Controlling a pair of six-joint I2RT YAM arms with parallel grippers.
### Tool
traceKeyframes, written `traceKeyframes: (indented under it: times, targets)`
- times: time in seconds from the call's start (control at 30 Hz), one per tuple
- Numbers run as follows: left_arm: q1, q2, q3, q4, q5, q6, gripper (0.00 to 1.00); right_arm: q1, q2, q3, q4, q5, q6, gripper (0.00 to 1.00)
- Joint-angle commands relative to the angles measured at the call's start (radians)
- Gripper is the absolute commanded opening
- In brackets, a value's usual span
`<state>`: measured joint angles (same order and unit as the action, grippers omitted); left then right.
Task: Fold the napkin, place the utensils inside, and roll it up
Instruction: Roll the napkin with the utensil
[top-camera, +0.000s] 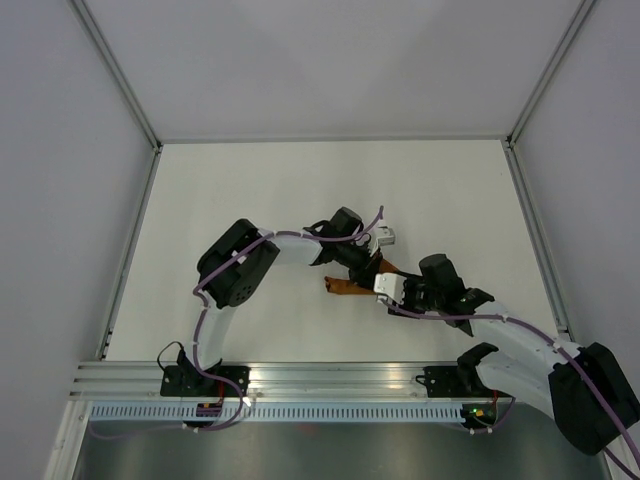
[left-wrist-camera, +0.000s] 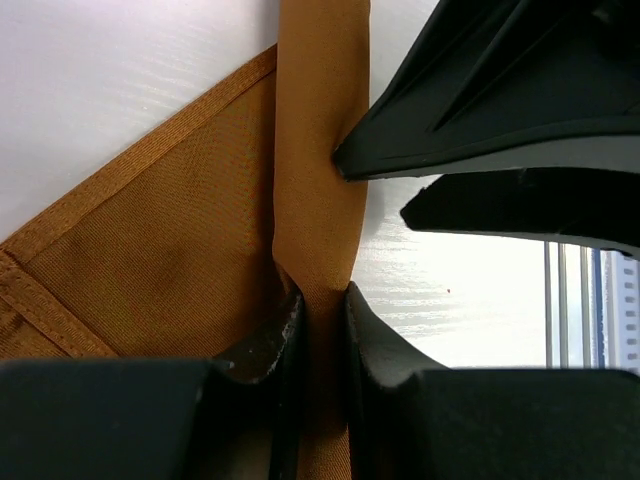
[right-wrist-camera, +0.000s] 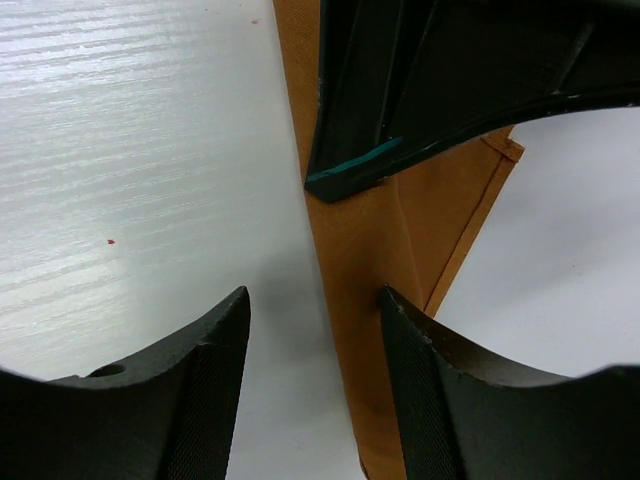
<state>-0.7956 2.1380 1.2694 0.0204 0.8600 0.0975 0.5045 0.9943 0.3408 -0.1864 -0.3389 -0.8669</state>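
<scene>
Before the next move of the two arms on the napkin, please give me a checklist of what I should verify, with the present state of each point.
1. Left gripper holds the napkin: ok, its fingers are shut on a fold of the cloth.
2. Right gripper ready to grasp: ok, open over the folded strip, not pinching it.
3. Utensils inside the napkin: cannot tell, none shows in any view.
4. Roll finished: not ok, a flat hemmed part lies unrolled beside the strip.
5. Grippers apart from each other: cannot tell, they are very close above the table.
</scene>
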Motion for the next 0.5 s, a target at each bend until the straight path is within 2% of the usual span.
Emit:
traceKeyframes:
  times: [0.0,0.17,0.47]
  targets:
    - [0.007,0.106,-0.045,-0.24,-0.101,-0.019,0.03,0.02,0.02,-0.009,0.096,0.061,-0.035,0.6]
    - [0.01,0.117,-0.028,-0.263,-0.09,-0.025,0.05,0.048,0.066,-0.002,0.105,0.093,-0.053,0.56]
    - [0.021,0.134,0.001,-0.307,-0.058,-0.024,0.06,0.101,0.116,-0.008,0.142,0.167,-0.07,0.55]
